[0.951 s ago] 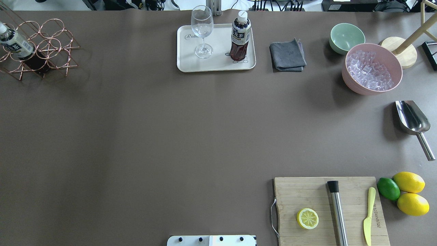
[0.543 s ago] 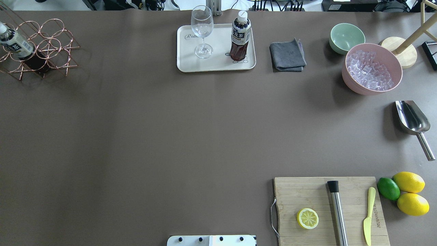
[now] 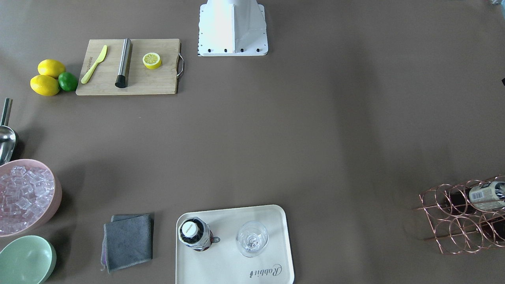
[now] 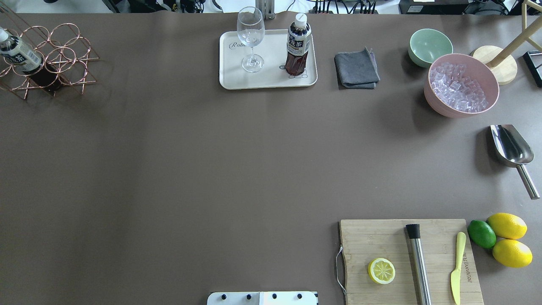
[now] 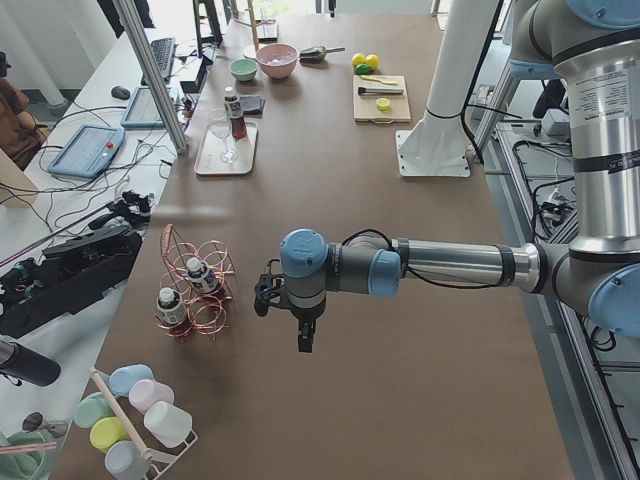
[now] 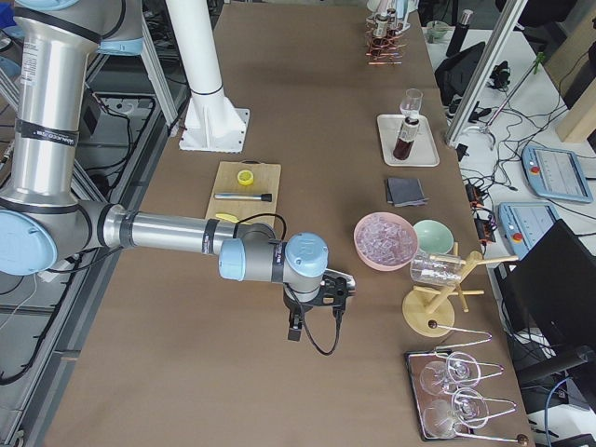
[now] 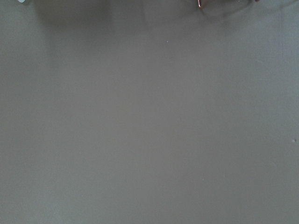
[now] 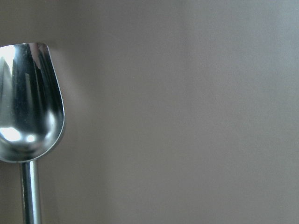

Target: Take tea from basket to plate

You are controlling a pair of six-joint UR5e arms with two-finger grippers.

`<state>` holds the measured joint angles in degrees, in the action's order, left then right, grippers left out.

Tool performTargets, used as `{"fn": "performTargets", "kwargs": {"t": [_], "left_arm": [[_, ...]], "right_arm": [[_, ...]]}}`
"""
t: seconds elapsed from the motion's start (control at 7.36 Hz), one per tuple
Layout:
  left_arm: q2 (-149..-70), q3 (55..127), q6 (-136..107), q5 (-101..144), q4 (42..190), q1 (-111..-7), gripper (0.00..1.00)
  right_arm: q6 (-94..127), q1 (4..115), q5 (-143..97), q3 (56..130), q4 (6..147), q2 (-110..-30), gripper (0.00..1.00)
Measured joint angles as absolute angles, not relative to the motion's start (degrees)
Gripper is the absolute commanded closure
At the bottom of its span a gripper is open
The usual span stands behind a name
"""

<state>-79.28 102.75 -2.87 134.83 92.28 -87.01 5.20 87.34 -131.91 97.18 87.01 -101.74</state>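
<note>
One tea bottle (image 4: 297,44) stands upright on the cream plate (image 4: 271,78) at the far middle, next to a wine glass (image 4: 250,38). From the front, this bottle (image 3: 193,234) shows on the plate (image 3: 229,268). Another tea bottle (image 4: 17,54) lies tilted in the copper wire basket (image 4: 63,55) at the far left; the exterior left view shows two bottles (image 5: 200,275) in the basket (image 5: 212,305). My left gripper (image 5: 304,338) hangs over bare table beside the basket. My right gripper (image 6: 293,328) hangs near the pink bowl. I cannot tell whether either is open.
A grey cloth (image 4: 357,69), a green bowl (image 4: 430,45), a pink bowl of ice (image 4: 461,84) and a metal scoop (image 4: 510,146) are on the right. A cutting board (image 4: 406,262) with a lemon half, a muddler and a knife sits near right, with lemons and a lime (image 4: 504,237).
</note>
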Motion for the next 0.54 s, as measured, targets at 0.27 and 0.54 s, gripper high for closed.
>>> {"fn": "performTargets", "kwargs": {"t": [0.27, 0.54], "left_arm": [[-79.28, 102.81, -2.9, 134.82, 92.29, -87.01, 0.02], [-79.28, 102.83, -2.9, 134.82, 92.36, -87.01, 0.02]], "right_arm": [[5.19, 87.55, -131.92, 97.34, 86.98, -101.75, 0.0], [5.19, 87.68, -131.92, 97.42, 86.96, -101.75, 0.0]]}}
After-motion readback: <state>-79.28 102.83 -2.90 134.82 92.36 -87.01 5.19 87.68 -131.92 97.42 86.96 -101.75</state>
